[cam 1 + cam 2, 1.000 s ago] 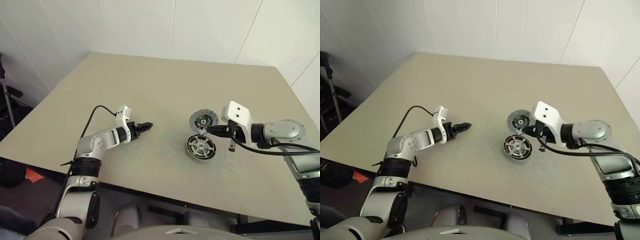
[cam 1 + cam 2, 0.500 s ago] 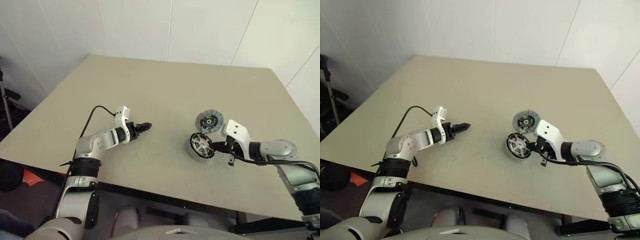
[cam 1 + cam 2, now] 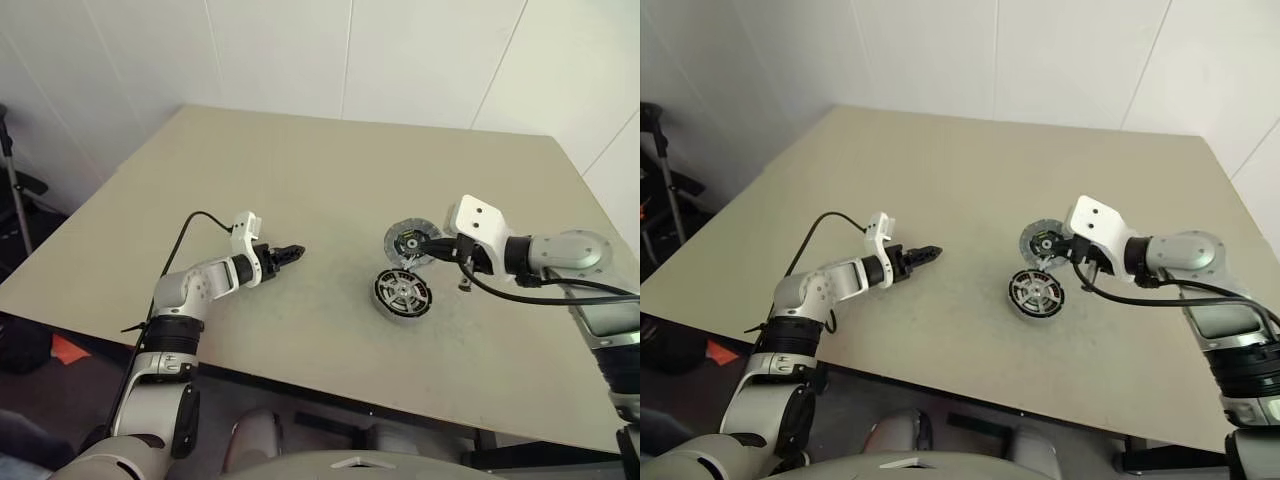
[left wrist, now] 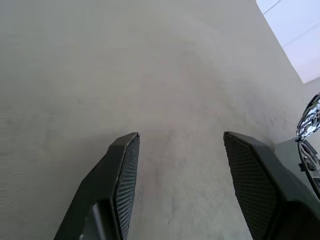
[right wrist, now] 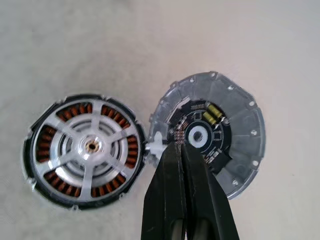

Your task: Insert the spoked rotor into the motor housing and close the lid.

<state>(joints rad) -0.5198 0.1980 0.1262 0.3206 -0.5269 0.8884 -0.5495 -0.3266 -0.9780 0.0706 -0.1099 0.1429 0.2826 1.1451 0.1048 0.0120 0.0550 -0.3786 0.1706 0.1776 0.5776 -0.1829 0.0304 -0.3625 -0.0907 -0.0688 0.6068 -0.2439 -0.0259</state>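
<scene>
Rotor seating is looking complete: the spoked rotor [image 5: 90,146] is sitting inside the motor housing [image 5: 31,165], spokes level, copper windings showing between them. Compared with half a second ago, the right gripper [image 5: 181,150] is lifting off the housing's right side and coming over the lid [image 5: 235,145], after dipping low beside the housing. Its fingers are pressed together into one narrow point, carrying nothing.

Judgement: insertion is done, and the arm is now lining up to flip the lid shut. The closed tip is hovering at the lid's inner edge, near the white hinge tab [image 5: 155,146]; whether it is touching the lid I cannot tell.

The lid is lying open on the table [image 3: 300,180], inner face up, joined to the housing at that tab, on the far side of the housing in the head views. Its dark centre is showing a ringed hole and small yellow-green parts, with a pale metal rim carrying small bosses.

The left gripper [image 3: 292,251] is staying put, well apart from the motor, fingers spread and empty above bare table.
</scene>
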